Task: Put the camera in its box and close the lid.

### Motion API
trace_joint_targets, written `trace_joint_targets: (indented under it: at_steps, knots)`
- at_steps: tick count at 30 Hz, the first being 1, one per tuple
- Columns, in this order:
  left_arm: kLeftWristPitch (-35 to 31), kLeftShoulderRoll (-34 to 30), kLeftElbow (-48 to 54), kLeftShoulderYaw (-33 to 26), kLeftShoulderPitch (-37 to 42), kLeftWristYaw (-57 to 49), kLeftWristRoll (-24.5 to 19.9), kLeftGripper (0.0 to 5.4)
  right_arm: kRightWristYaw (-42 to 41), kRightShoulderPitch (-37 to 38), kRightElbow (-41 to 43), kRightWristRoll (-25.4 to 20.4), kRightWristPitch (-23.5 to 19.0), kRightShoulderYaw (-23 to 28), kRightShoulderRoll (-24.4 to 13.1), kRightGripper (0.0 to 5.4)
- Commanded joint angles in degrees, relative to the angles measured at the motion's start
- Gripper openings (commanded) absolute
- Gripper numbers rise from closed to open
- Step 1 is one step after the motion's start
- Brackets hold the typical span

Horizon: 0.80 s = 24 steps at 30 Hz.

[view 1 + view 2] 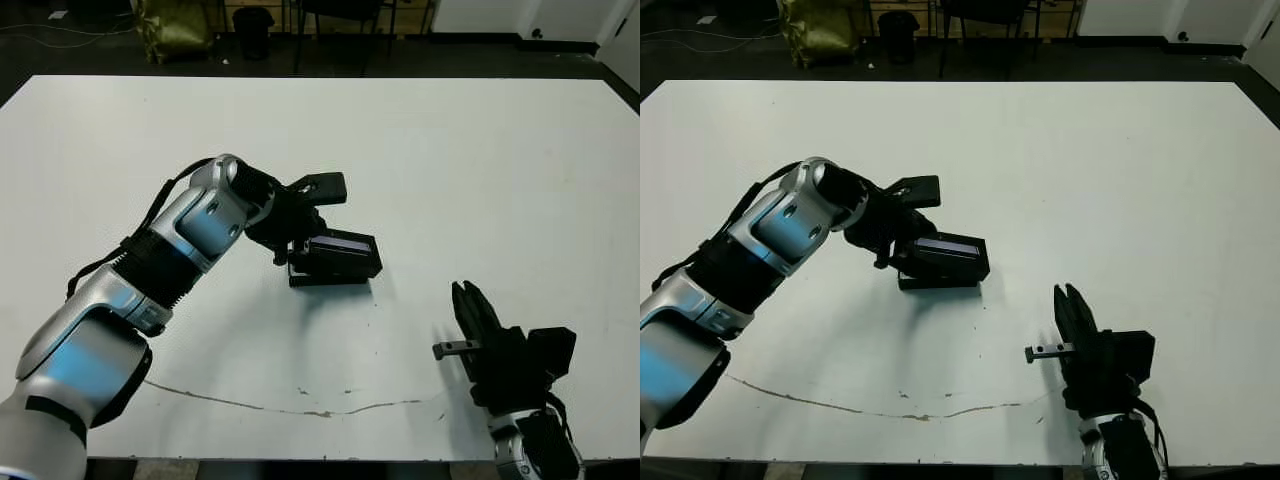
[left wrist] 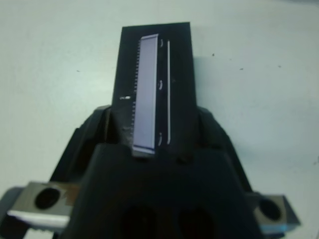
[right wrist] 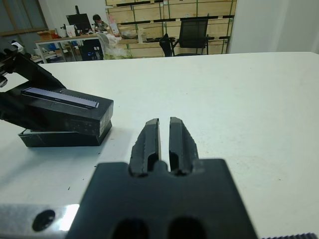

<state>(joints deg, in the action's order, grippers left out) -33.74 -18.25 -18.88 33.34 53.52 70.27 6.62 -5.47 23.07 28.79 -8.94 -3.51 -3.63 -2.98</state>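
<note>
Left gripper (image 1: 300, 245) clamps lid (image 1: 343, 254) atop box (image 3: 60, 138) (right gripper (image 3: 164, 142) pinched empty).

A dark floor (image 1: 60, 45) is stretching beyond the white table (image 1: 450, 150), where a yellow-green bag (image 1: 175, 28) and a black mesh office chair (image 3: 193, 34) are standing before stacked wooden crates (image 3: 169, 10).

White desk (image 1: 480, 160) with one box resting on it.
The black box (image 3: 60, 138) sits near the desk's middle; a thin brown crack (image 1: 300, 408) marks the near edge.
</note>
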Motion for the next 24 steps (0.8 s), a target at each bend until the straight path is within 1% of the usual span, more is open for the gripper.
trace_joint_targets:
  at_steps: [1, 10, 13, 16, 21, 24]
  knots:
    - [0.9, -0.9, -1.3, 1.1, 0.2, 0.6, 1.1, 2.66, -0.1, 3.2, -0.4, -0.7, -0.5, 0.6, 0.2, 0.00]
    - [3.5, -0.9, -4.0, 1.8, -0.1, 1.0, 1.8, 2.66, 0.1, 3.5, 0.1, -0.8, -1.2, 0.4, 0.2, 0.00]
    - [3.4, -0.7, -4.5, 1.6, -0.1, 1.1, 1.8, 2.66, 0.1, 3.5, 0.2, -0.3, -1.2, 0.3, -0.1, 0.00]
    - [3.0, -0.8, -4.9, 1.8, 0.2, 1.4, 2.1, 2.66, -0.5, 3.2, -0.6, -0.4, 0.0, 0.6, -0.3, 0.00]
    - [3.0, -0.6, -5.5, 1.7, 0.1, 1.5, 2.2, 2.65, -0.4, 3.2, 0.5, -0.1, -1.9, 0.6, -0.9, 0.00]
    - [3.0, -0.7, -5.3, 1.9, 0.0, 1.2, 2.5, 2.64, -2.4, 2.8, -0.2, -1.1, -1.3, 0.5, -1.8, 0.00]
